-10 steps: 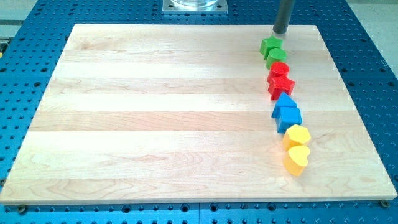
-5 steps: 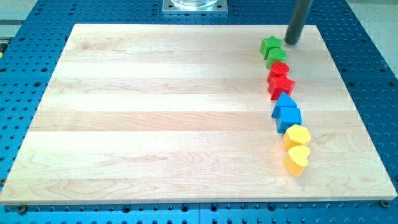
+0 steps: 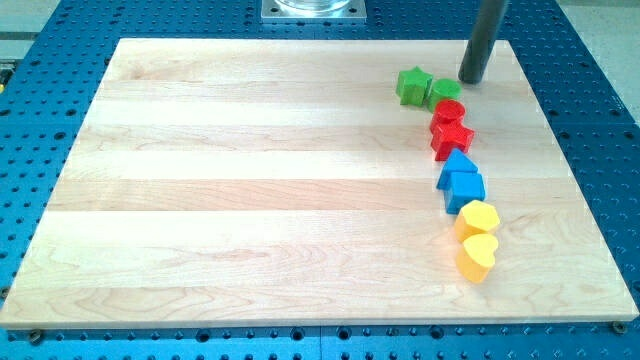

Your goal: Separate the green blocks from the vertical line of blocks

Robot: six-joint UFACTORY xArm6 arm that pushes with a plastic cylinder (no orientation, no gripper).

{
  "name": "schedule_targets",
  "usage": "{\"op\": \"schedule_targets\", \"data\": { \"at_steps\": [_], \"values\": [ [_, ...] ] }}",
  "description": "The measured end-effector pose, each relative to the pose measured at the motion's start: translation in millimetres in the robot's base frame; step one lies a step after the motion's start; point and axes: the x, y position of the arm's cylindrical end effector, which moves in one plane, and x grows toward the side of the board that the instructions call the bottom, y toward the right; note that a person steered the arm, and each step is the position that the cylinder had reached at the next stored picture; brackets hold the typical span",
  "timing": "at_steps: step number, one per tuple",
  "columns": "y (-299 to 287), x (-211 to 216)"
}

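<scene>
A green star block lies near the view's top right, just left of a second green block of rounded shape. That second green block touches the top of a vertical line: a red round block, a red star, two blue blocks, a yellow hexagon and a yellow heart. My tip stands just right of and slightly above the rounded green block, close to it.
The wooden board lies on a blue perforated table. A metal mount sits at the view's top centre. The blocks' line runs near the board's right edge.
The green star has slid left and slightly down, off the top of the line to beside the other green block. My tip moved right, then a little down.
</scene>
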Motion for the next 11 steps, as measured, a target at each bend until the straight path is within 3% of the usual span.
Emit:
{"op": "schedule_targets", "data": {
  "at_steps": [2, 6, 7, 8, 9, 10, 11],
  "values": [
    [1.2, 41.9],
    [-143.4, 25.3],
    [-67.8, 9.3],
    [-107.1, -26.5],
    [-184.6, -5.6],
    [-284.1, 56.7],
    [-282.9, 70.9]
  ]
}}
